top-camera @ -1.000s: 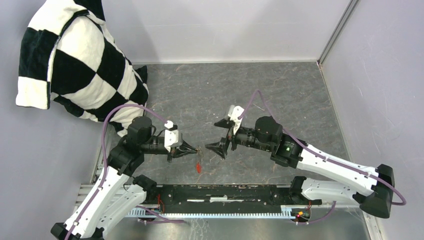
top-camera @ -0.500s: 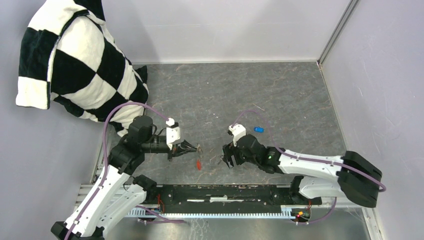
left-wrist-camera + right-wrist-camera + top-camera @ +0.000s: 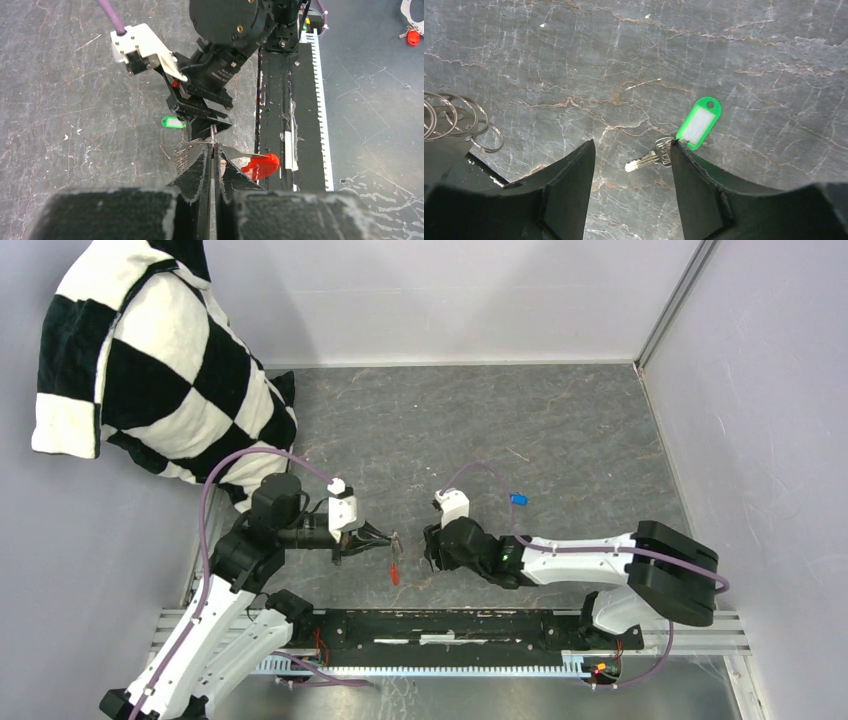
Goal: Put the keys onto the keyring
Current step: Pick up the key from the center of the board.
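Pinching the keyring (image 3: 212,136) between clenched fingers, the left tool (image 3: 212,150) holds it high above the tabletop (image 3: 450,420), with the red tag (image 3: 260,166) dangling to one side. Facing it closely, the right tool (image 3: 631,165) stands released, jaws apart and low over the green key (image 3: 694,127). The key's metal blade lies between the fingers, and its plastic head touches one of them. The blue key (image 3: 518,499) lies farther back, behind the right arm.
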Robot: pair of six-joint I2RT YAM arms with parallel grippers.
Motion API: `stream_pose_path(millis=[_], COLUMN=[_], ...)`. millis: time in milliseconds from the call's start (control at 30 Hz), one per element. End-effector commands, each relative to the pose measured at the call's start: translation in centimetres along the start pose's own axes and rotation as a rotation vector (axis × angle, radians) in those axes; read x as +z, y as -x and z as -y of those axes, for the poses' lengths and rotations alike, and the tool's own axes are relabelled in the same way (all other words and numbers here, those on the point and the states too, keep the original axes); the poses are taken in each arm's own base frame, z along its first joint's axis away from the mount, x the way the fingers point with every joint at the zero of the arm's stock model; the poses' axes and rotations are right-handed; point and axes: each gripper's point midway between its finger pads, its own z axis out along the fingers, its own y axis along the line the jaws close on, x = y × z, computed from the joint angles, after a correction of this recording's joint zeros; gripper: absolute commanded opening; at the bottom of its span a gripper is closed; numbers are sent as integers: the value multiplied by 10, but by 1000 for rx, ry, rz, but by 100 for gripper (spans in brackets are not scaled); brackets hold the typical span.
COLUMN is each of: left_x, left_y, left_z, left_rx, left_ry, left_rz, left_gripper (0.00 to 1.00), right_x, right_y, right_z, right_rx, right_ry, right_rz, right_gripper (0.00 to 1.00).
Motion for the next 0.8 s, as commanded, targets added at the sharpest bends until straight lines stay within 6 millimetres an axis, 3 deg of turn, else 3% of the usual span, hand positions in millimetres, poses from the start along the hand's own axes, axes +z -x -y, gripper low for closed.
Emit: stream_pose_path(millis=[0,133,400,767], left_x=[-5,-7,-10,-9], left_y=[21,23,23,21], left_z=[1,3,7,8], left_rx=[79,85,99,105], left_ry=[1,3,7,-4], left_rz=[41,49,57,51], left_gripper=[2,2,2,2], right_x=[7,12,14,8], right_y=[10,4,-2,-9], right_z=[-7,-7,-13,6], right_rx=[46,40,-14,-6], right_ry=[-82,-126,-178,-271], right_rz=[47,26,2,-2], right_gripper=[60,49,46,42])
